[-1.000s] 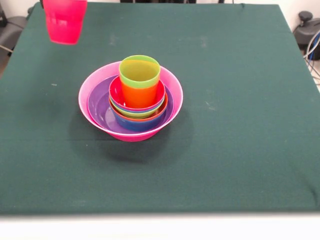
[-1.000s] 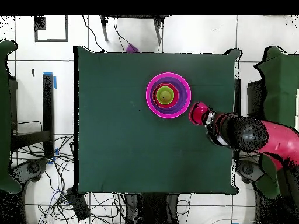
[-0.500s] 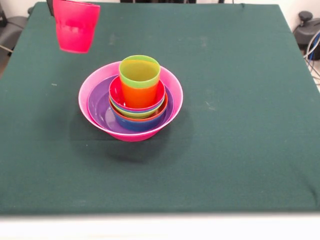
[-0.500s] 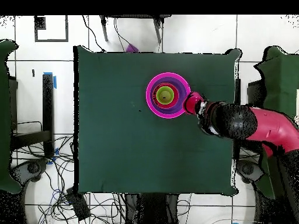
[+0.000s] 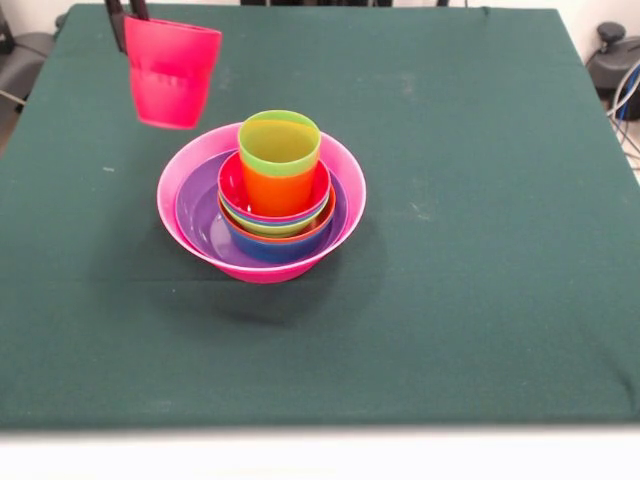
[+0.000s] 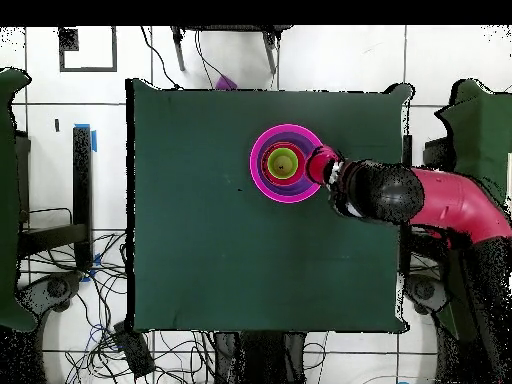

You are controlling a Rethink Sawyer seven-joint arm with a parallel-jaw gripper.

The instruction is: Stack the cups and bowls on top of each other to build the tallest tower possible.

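Note:
The tower stands mid-table: a huge pink bowl holds a purple bowl, smaller nested bowls, and an orange cup with a lime green cup in it. The tower also shows in the overhead view. My gripper is shut on the red-pink cup, held in the air up and left of the tower. In the overhead view the red-pink cup hangs over the pink bowl's right rim, with the gripper behind it.
The green table cloth covers the whole table. Chairs, cables and black stands lie on the tiled floor round the table. The red arm reaches in from the right in the overhead view.
The gripper with the red-pink cup has moved toward the tower, lower and to the right in the front view, left in the overhead view. The tower has not moved.

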